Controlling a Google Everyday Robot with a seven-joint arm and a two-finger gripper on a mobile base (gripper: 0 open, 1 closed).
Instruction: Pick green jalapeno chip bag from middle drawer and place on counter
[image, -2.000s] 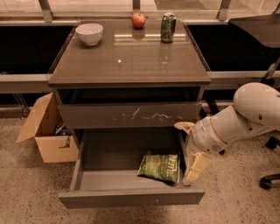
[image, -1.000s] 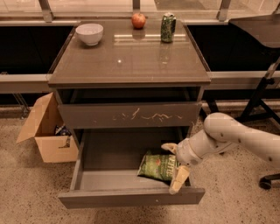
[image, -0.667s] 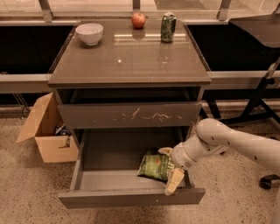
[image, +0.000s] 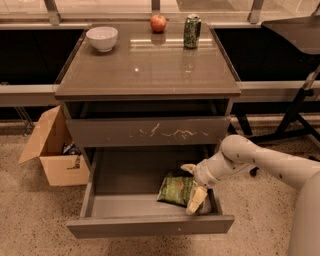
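The green jalapeno chip bag (image: 174, 189) lies flat at the right of the pulled-out middle drawer (image: 125, 226). My gripper (image: 192, 184) reaches into the drawer from the right on the white arm (image: 260, 162). It is open, with one pale finger (image: 189, 168) behind the bag's right end and the other (image: 196, 199) in front of it. The bag rests on the drawer floor. The glossy counter (image: 145, 70) is above.
On the counter stand a white bowl (image: 102, 38), a red apple (image: 158, 22) and a green can (image: 192, 31). A shut drawer front with pale scratches (image: 150, 131) sits above the open drawer. An open cardboard box (image: 52, 150) stands on the floor at left; chair legs (image: 292, 120) at right.
My arm has swung left and down into the drawer. The gripper went from beside the bag to straddling its right end. The bag has not moved.
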